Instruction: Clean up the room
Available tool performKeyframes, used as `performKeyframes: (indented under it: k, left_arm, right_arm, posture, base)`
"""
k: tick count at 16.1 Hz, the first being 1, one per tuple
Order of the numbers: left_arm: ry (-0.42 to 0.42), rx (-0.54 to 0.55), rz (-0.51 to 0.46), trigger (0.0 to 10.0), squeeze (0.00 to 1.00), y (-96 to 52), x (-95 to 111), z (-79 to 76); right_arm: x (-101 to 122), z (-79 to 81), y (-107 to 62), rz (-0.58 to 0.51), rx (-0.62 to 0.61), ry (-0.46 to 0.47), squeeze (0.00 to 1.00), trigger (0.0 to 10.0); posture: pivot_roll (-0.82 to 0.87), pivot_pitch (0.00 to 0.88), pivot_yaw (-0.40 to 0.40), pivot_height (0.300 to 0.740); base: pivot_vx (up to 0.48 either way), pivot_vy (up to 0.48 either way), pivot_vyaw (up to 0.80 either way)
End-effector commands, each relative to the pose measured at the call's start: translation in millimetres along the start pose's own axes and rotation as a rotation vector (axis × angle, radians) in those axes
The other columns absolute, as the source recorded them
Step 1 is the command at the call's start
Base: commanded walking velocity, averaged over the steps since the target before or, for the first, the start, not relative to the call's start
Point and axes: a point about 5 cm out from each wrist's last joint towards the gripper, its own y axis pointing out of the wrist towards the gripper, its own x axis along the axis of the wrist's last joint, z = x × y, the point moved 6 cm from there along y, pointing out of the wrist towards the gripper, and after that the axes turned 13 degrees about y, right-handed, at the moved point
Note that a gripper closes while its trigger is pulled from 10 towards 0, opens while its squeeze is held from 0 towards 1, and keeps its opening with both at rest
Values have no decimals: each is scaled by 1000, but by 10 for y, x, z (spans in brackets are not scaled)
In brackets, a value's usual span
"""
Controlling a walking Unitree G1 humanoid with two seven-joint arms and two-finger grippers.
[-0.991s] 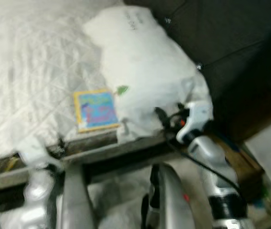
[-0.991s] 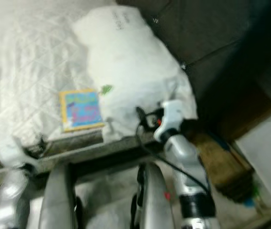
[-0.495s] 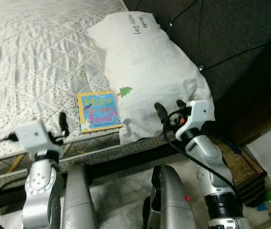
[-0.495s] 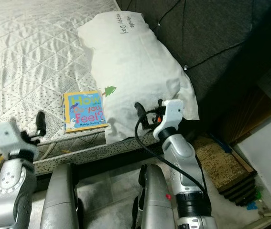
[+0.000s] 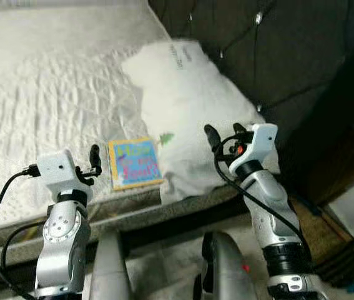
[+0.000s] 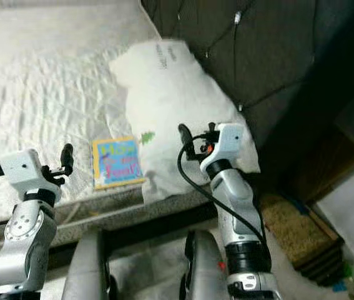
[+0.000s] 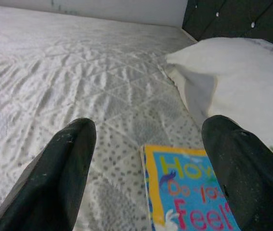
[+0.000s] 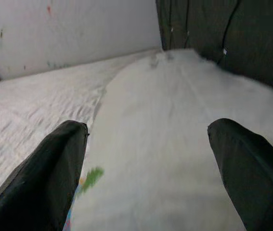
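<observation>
You have both hands raised over the near edge of the bed (image 5: 45,106). Your left hand (image 7: 146,159) is spread wide, its two black fingers (image 7: 64,168) well apart and holding nothing. The book (image 7: 189,192), with its yellow border and blue cover, lies flat on the quilted mattress just ahead of that hand, nearer its right finger than its left, and not touching either. In the head view the book (image 5: 133,164) sits near the bed's front edge, between your two hands, with the left hand (image 5: 93,159) just beside its left side.

Your right hand (image 8: 146,163) is also spread, fingers (image 8: 49,173) far apart and empty. It hovers above the near end of the white pillow (image 8: 175,144), which stretches away from the hand toward the dark tufted headboard (image 8: 213,29). From the head view that hand (image 5: 223,134) is over the pillow (image 5: 189,100), near its front corner. The pillow's near edge lies just beside the book's right side; a small green mark (image 5: 166,138) shows on the pillow there. Whether pillow and book touch, you cannot tell.
</observation>
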Motion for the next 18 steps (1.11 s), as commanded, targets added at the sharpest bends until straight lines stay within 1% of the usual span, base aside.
performKeyframes:
  k: [1, 2, 3, 9, 10, 12, 13, 16, 18]
  left_arm:
    - [14, -4, 18, 10000, 0, 33, -26, -2]
    - [6, -8, 22, 10000, 0, 69, -29, 3]
    - [26, -3, 11, 10000, 0, 86, -17, 18]
    - [42, -13, 15, 10000, 0, 111, -51, -7]
    - [56, -9, 16, 10000, 0, 122, -70, 5]
    - [61, -6, 15, 10000, 0, 148, -81, 39]
    - [60, -6, 14, 10000, 0, 163, -81, 44]
    - [58, -7, 12, 10000, 0, 178, -88, 37]
    - [55, -11, 14, 10000, 0, 172, -109, 18]
  right_arm:
    - [68, -35, 33, -26, -14, 6, 0, 10000]
    - [100, -64, 56, -41, -28, 14, 0, 10000]
    - [114, -76, 64, -46, -32, 10, 0, 10000]
    - [196, -170, 88, -79, -75, -24, 0, 10000]
    - [223, -247, 68, -91, -110, -55, 0, 10000]
    - [223, -363, 14, -95, -164, -90, 0, 10000]
    - [200, -394, -14, -90, -180, -104, 0, 10000]
    - [143, -430, -81, -81, -204, -127, 0, 10000]
    - [145, -483, -126, -89, -238, -145, 0, 10000]
  posture:
    - [87, 0, -26, 654]
    - [86, 0, -24, 669]
    - [86, 0, -23, 679]
    - [85, 0, -21, 729]
    - [84, 0, -20, 740]
    - [83, 0, -18, 740]
    - [79, 0, -18, 740]
    - [77, 0, -18, 740]
    - [72, 0, -22, 740]
  base:
    - [0, 0, 0]
    - [0, 0, 0]
    - [0, 0, 0]
    - [0, 0, 0]
    - [0, 0, 0]
    - [0, 0, 0]
    - [0, 0, 0]
    - [0, 0, 0]
    - [0, 0, 0]
